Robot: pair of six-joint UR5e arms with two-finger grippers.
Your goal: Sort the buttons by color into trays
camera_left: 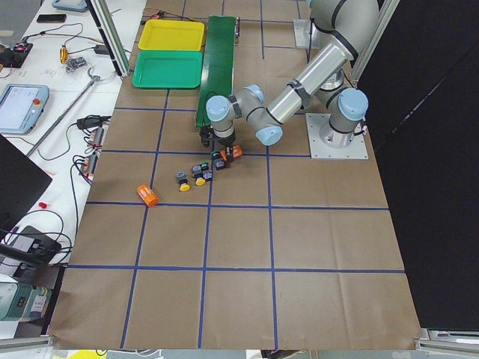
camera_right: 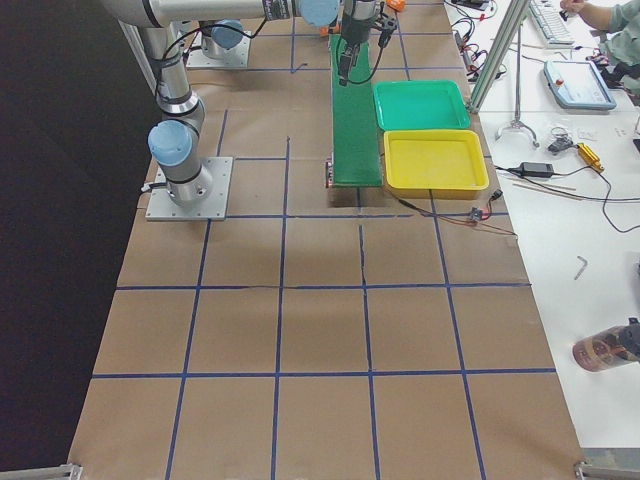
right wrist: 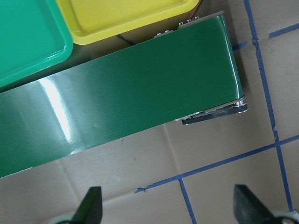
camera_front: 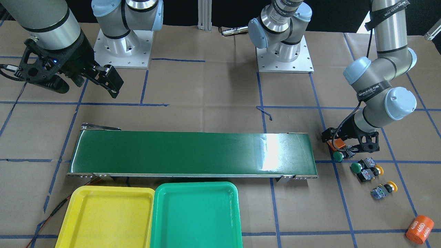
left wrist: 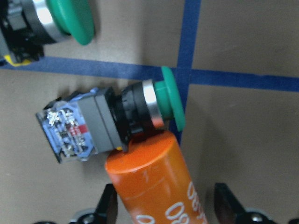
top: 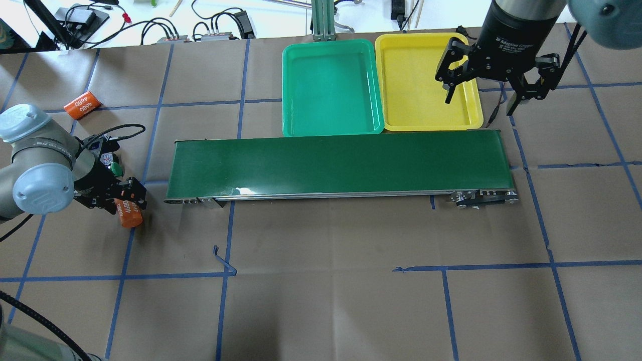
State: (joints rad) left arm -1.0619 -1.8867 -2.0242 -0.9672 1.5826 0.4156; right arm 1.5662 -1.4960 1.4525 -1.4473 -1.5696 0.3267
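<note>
Four buttons lie on the table past the conveyor's end. A green button lies beside an orange cylinder. My left gripper is low over them, open, with its fingers on either side of the orange cylinder. A second green button and two yellow buttons lie close by. The yellow tray and the green tray stand side by side, both empty. My right gripper is open and empty, raised near the yellow tray.
The long dark-green conveyor belt lies between the arms and the trays, with nothing on it. A second orange cylinder marked 4680 lies apart from the buttons. Cables and tools lie beyond the table's far edge.
</note>
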